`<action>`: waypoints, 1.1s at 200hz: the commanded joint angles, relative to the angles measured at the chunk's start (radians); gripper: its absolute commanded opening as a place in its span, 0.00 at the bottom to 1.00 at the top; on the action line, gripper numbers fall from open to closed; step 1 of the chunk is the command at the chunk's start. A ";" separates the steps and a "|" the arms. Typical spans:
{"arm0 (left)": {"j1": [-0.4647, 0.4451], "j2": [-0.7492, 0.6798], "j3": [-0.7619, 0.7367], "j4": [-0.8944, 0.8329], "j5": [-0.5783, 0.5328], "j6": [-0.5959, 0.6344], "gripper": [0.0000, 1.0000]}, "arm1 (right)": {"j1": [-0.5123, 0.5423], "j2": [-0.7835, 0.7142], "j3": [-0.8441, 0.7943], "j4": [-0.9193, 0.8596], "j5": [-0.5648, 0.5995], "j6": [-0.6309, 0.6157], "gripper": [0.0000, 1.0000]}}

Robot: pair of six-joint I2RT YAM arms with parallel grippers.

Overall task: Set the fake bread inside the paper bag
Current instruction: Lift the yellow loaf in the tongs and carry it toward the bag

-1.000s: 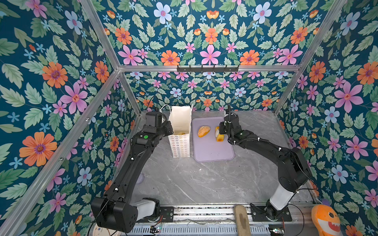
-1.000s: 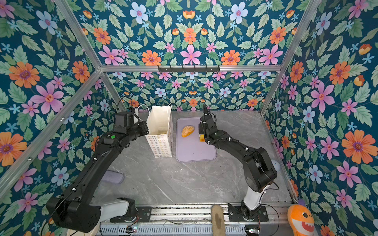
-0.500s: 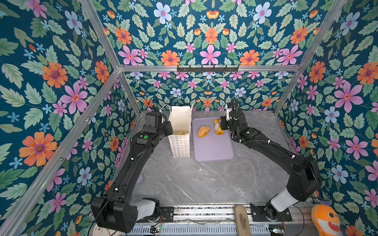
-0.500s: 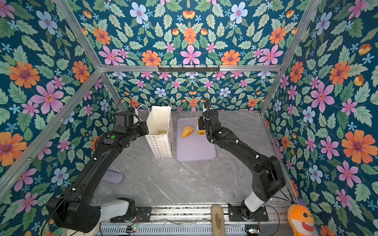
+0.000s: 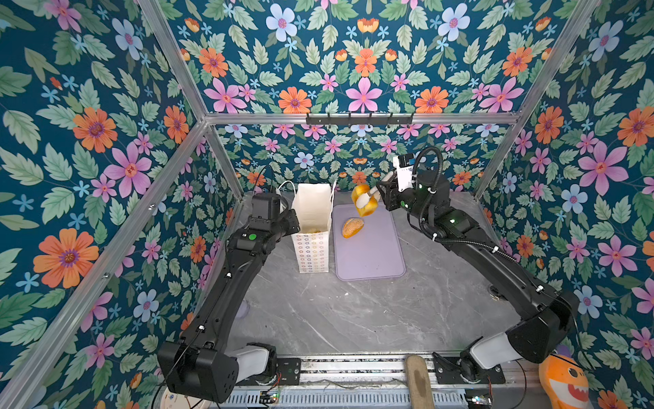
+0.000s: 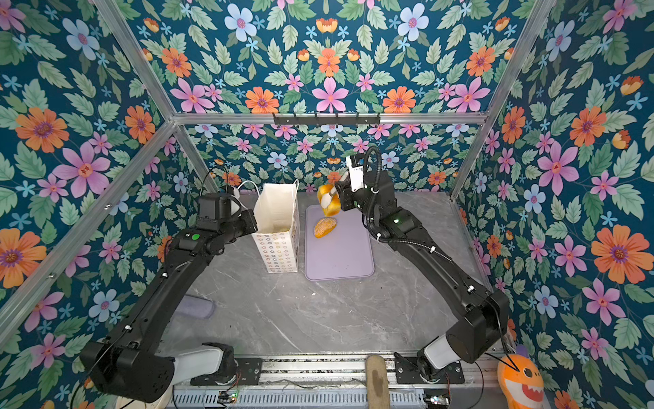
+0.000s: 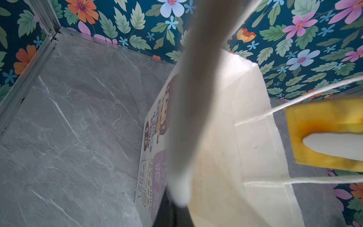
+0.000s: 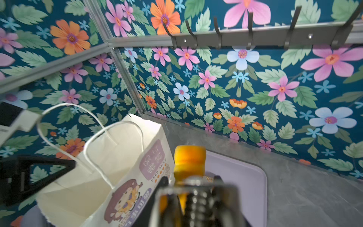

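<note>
The white paper bag (image 5: 311,248) (image 6: 277,248) stands open at the back, left of the tray. My left gripper (image 5: 294,223) is shut on the bag's left wall; one white finger (image 7: 188,118) lies blurred across the rim in the left wrist view. My right gripper (image 5: 365,202) (image 6: 330,204) is shut on a blocky orange loaf (image 5: 368,209) (image 8: 189,159) (image 7: 324,114), held in the air just right of the bag's mouth. An oval seeded roll (image 5: 353,227) (image 6: 325,227) lies on the tray. A bit of yellow bread (image 5: 313,232) shows inside the bag.
A lilac tray (image 5: 371,262) lies flat right of the bag. A black hook rail (image 5: 359,118) runs along the back wall above. An orange toy (image 5: 566,382) and a wooden piece (image 5: 417,382) sit at the front edge. A purple object (image 6: 198,306) lies under the left arm.
My right gripper has lifted the blocky loaf off the tray and carried it up and left toward the bag's mouth. The left arm and the bag have not moved.
</note>
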 commanded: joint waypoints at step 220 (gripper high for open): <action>0.002 0.011 0.006 0.011 0.018 0.010 0.00 | 0.154 0.216 0.460 0.011 -0.228 0.107 0.34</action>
